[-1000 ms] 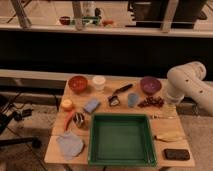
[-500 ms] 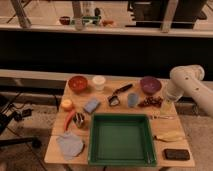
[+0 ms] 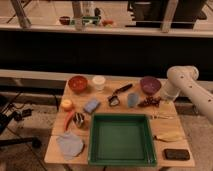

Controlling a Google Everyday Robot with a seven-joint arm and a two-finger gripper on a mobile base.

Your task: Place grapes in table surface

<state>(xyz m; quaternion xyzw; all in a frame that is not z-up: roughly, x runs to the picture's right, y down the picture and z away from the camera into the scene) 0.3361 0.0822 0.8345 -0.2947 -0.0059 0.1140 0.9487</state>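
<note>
The grapes (image 3: 148,102), a small dark red-purple bunch, lie on the light tan table surface (image 3: 176,124) at the right, just in front of the purple bowl (image 3: 150,85). My gripper (image 3: 159,99) hangs at the end of the white arm (image 3: 181,79) that comes in from the right. It sits low over the table, right beside the grapes' right end. I cannot tell whether it touches them.
A large green tray (image 3: 122,159) fills the table's front middle. Around it are a red bowl (image 3: 77,83), white cup (image 3: 99,82), black-handled tool (image 3: 119,94), blue sponge (image 3: 91,105), red chili (image 3: 68,120), grey cloth (image 3: 70,145), yellow item (image 3: 170,136) and black block (image 3: 176,154).
</note>
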